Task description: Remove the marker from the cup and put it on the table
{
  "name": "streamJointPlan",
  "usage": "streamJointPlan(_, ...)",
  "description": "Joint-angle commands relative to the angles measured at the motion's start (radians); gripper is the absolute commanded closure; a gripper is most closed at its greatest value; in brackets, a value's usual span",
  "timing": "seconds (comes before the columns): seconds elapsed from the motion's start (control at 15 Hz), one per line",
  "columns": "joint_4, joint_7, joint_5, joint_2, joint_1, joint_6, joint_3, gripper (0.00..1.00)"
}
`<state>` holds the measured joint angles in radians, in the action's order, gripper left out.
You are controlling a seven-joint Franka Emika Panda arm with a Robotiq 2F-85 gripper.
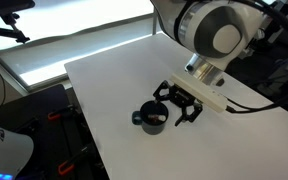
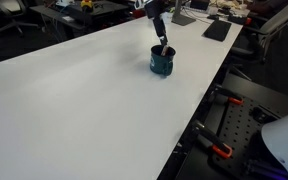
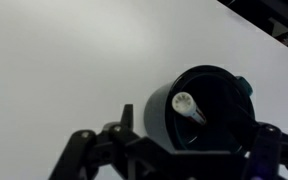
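Observation:
The dark teal cup (image 1: 149, 119) stands on the white table (image 1: 114, 80); it also shows in the other exterior view (image 2: 161, 65). The marker (image 3: 190, 108) leans inside the cup, pale end up, reddish body below. A reddish bit of it shows in an exterior view (image 1: 157, 117). My gripper (image 1: 180, 106) hangs just above and beside the cup, in both exterior views (image 2: 161, 46). In the wrist view its two dark fingers (image 3: 176, 152) are spread wide, open and empty, one over the cup's opening, the other outside the cup. The cup's handle (image 3: 245, 86) points away.
The table edge (image 1: 84, 120) runs near the cup, with black and orange equipment (image 1: 54, 130) below it. Dark items (image 2: 216, 30) lie at the table's far end. The white tabletop (image 2: 74, 100) stretches wide on the other side of the cup.

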<state>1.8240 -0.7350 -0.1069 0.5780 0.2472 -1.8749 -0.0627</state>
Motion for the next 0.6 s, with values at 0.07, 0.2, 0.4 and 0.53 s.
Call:
streamJointPlan(0.07,0.056,0.040,0.002,-0.050,0.003,0.015,-0.002,0.07)
streamJointPlan(0.2,0.062,0.036,0.003,-0.053,0.006,0.012,0.000,0.32)
streamJointPlan(0.4,0.067,0.034,0.005,-0.056,0.009,0.010,0.001,0.44)
streamJointPlan(0.53,0.068,0.033,0.005,-0.057,0.009,0.009,0.001,0.62)
